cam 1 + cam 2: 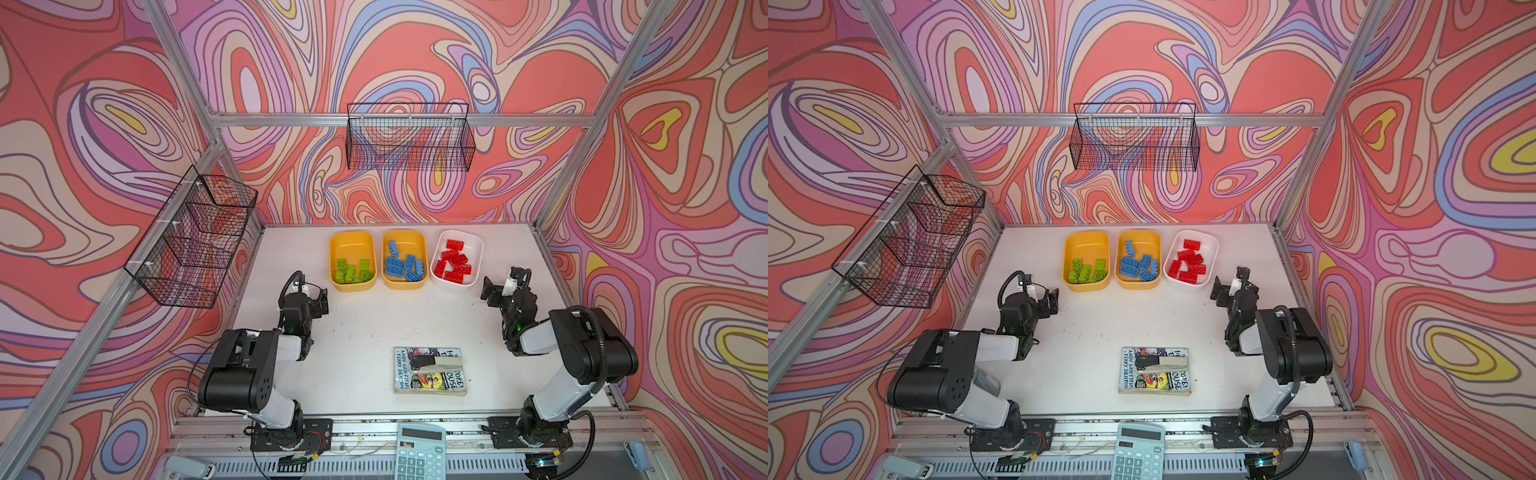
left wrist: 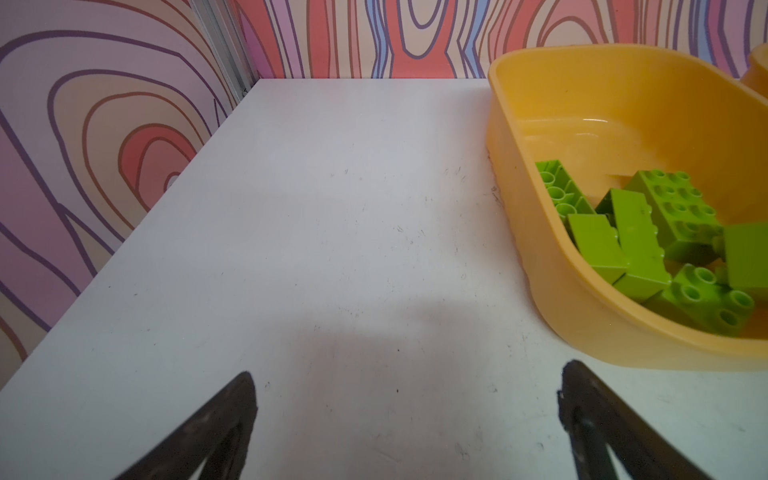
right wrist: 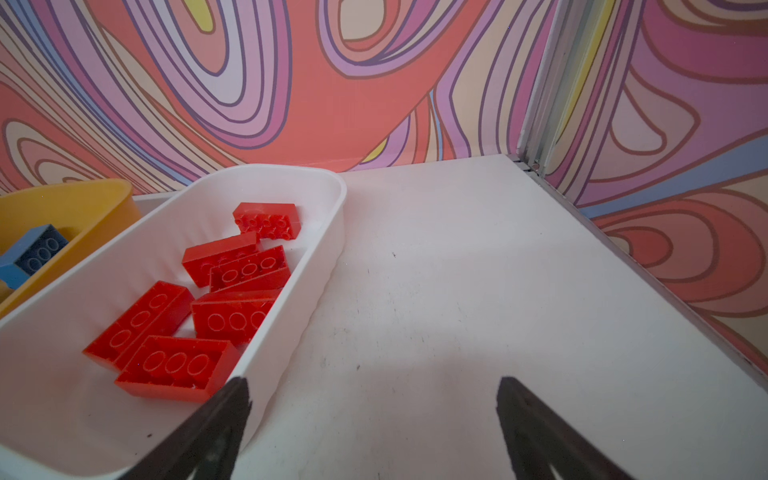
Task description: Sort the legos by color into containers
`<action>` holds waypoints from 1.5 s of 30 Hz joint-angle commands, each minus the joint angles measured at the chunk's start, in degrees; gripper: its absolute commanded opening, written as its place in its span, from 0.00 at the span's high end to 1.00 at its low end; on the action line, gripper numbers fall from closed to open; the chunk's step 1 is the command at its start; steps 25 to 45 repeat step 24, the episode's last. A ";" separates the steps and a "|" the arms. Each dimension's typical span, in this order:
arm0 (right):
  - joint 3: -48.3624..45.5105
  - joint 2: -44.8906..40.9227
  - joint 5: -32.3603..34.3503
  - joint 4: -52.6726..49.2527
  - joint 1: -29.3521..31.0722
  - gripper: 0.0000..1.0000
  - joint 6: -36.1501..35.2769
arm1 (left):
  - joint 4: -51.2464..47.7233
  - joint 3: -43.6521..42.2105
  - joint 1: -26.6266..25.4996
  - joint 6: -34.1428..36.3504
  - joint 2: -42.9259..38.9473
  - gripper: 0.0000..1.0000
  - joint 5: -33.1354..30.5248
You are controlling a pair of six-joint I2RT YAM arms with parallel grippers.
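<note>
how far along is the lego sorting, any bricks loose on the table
Done: green legos lie in the left orange-yellow tub, blue legos in the middle orange-yellow tub, red legos in the white tub. In hand: nothing; left gripper and right gripper are open and empty. Left: apparently nothing; both top views show no loose brick on the table.

Side by side at the back of the white tabletop (image 1: 374, 324): the left orange-yellow plastic tub (image 1: 351, 243) holds lime green studded bricks (image 1: 353, 271), the middle orange-yellow plastic tub (image 1: 411, 238) blue studded bricks (image 1: 404, 267), the white plastic tub (image 1: 474, 249) red studded bricks (image 1: 454, 262).
</note>
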 commanded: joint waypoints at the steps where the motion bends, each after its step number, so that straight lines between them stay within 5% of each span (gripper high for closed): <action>1: -0.51 0.09 -0.66 2.21 -0.27 0.02 -1.22 | 2.71 0.58 0.44 0.99 0.23 0.00 0.63; 45: 0.20 0.31 2.03 0.98 1.33 0.02 -2.26 | 2.86 0.44 0.44 0.94 0.13 0.00 0.54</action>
